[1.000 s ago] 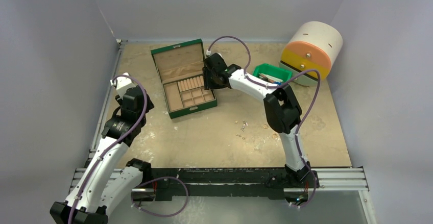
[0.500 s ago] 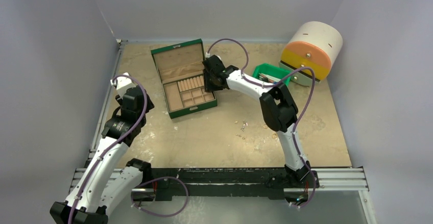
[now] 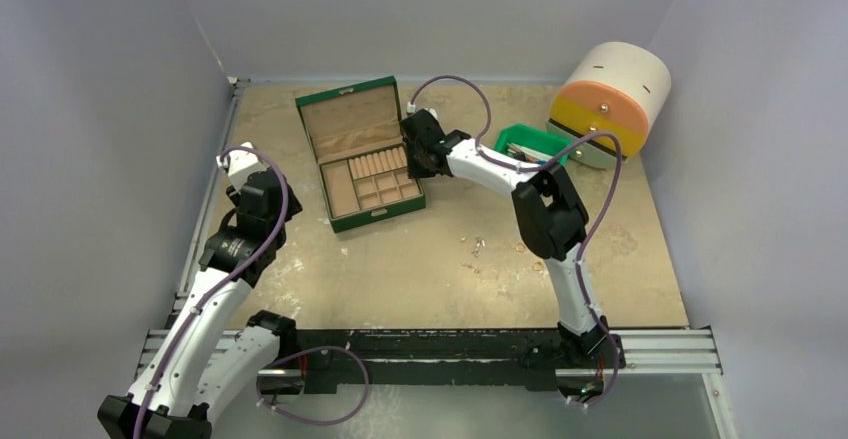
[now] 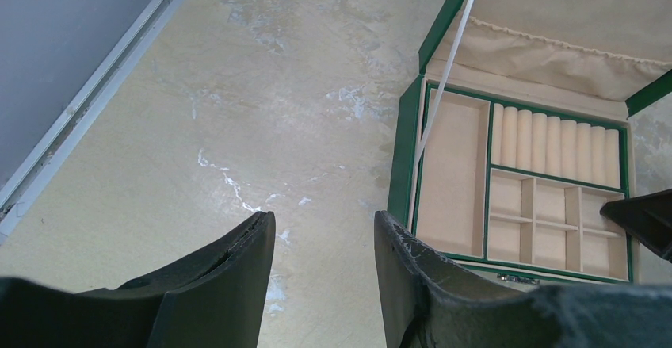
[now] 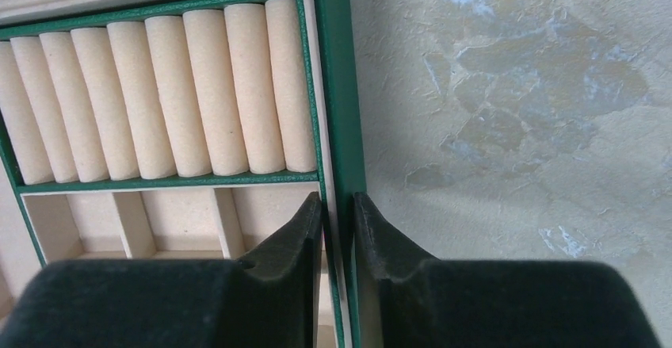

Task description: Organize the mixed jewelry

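The green box [image 5: 341, 86] wall is being pinched by the right gripper [image 5: 337, 200]; the left gripper [image 4: 323, 221] is being held wide, empty. The mixed jewelry [image 3: 478, 246], five o'clock of it, is being left unsorted.

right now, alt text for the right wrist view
The right hand grips a side wall of the green jewelry box, one finger inside, one outside. Cream ring rolls sit above; beige table to the right.

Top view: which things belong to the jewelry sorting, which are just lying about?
Job:
- loose jewelry pieces on the table
- green jewelry box, open
- right pincer, closed on the box's right wall

Lying about:
- green bin
- round drawer unit
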`<action>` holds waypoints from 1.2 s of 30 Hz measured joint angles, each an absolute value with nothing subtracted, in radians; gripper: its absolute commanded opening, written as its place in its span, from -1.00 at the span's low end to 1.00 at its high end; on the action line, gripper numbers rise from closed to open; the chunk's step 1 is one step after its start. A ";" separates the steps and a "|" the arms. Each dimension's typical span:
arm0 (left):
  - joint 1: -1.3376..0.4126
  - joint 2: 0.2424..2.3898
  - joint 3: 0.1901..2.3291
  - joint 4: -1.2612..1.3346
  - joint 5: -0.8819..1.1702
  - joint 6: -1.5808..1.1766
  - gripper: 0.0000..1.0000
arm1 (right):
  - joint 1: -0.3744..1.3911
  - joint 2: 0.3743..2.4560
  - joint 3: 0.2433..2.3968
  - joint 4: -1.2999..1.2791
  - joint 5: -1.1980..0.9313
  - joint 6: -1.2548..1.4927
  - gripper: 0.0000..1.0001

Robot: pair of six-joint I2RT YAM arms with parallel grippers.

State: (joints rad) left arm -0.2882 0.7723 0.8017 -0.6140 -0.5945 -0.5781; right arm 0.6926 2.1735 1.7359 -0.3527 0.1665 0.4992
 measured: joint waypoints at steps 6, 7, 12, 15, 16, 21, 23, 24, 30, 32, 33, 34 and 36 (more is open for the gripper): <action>-0.288 0.772 0.802 -0.610 -0.594 -0.578 -0.03 | 0.695 2.166 1.723 -0.345 0.196 0.503 -1.00; -0.288 0.772 0.802 -0.609 -0.594 -0.578 -0.04 | 0.695 2.162 1.718 -0.346 0.199 0.505 -1.00; -0.288 0.772 0.802 -0.609 -0.594 -0.578 -0.04 | 0.694 2.117 1.659 -0.359 0.234 0.525 -1.00; -0.288 0.772 0.802 -0.609 -0.593 -0.578 -0.04 | 0.688 2.083 1.612 -0.363 0.257 0.541 -1.00; -0.288 0.772 0.802 -0.609 -0.593 -0.578 -0.04 | 0.685 2.071 1.595 -0.363 0.264 0.546 -1.00; -0.288 0.772 0.802 -0.609 -0.589 -0.573 -0.04 | 0.657 1.998 1.494 -0.360 0.284 0.565 -1.00; -0.288 0.772 0.802 -0.609 -0.587 -0.571 -0.04 | 0.640 1.963 1.448 -0.358 0.290 0.567 -1.00; -0.288 0.772 0.802 -0.608 -0.587 -0.570 -0.04 | 0.632 1.947 1.427 -0.359 0.293 0.567 -1.00; -0.288 0.779 0.802 -0.608 -0.583 -0.563 -0.04 | 0.593 1.889 1.352 -0.351 0.306 0.532 -1.00; -0.288 0.782 0.802 -0.608 -0.582 -0.562 -0.04 | 0.588 1.874 1.327 -0.340 0.307 0.514 -1.00; -0.288 0.784 0.802 -0.609 -0.582 -0.561 -0.05 | 0.585 1.866 1.316 -0.333 0.306 0.505 -1.00; -0.288 0.785 0.802 -0.609 -0.582 -0.561 -0.05 | 0.582 1.861 1.310 -0.330 0.306 0.497 -1.00; -0.288 0.788 0.802 -0.608 -0.582 -0.560 -0.05 | 0.576 1.859 1.305 -0.323 0.305 0.476 -1.00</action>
